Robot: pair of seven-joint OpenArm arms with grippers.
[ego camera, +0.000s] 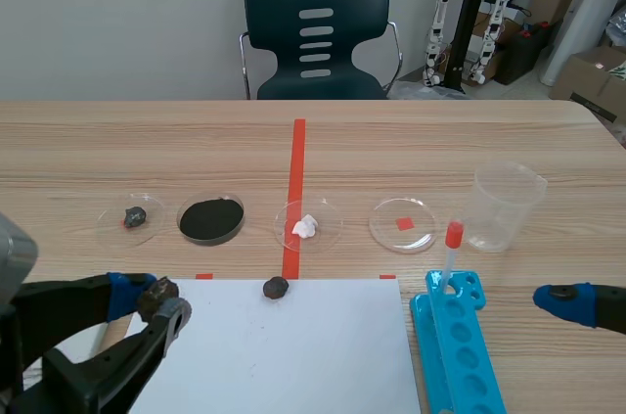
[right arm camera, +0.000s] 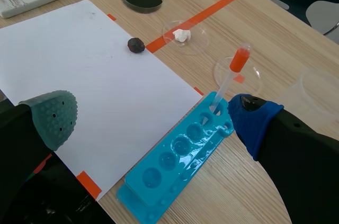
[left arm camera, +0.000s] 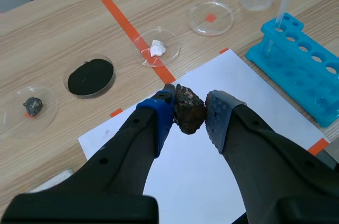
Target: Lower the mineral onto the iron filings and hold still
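Observation:
My left gripper (left arm camera: pixel 190 105) is shut on a rough dark brown mineral (left arm camera: pixel 188 114), held above the near left part of the white paper (left arm camera: pixel 233 83). In the scene view the mineral (ego camera: pixel 156 297) sits between the pads of that gripper (ego camera: pixel 159 302) at the lower left. The iron filings (ego camera: pixel 210 219) fill a round dish beyond the paper, ahead of the mineral; the filings (left arm camera: pixel 89 76) also show in the left wrist view. My right gripper (right arm camera: pixel 153 121) stands open near the blue rack, nothing in it.
A second dark rock (ego camera: pixel 276 288) lies at the paper's far edge. The row of dishes also holds a grey stone (ego camera: pixel 134 217), a white lump (ego camera: pixel 306 226) and a red mark (ego camera: pixel 403 224). A beaker (ego camera: pixel 504 207), blue rack (ego camera: pixel 460 350) and pipette (ego camera: pixel 450 255) stand at right.

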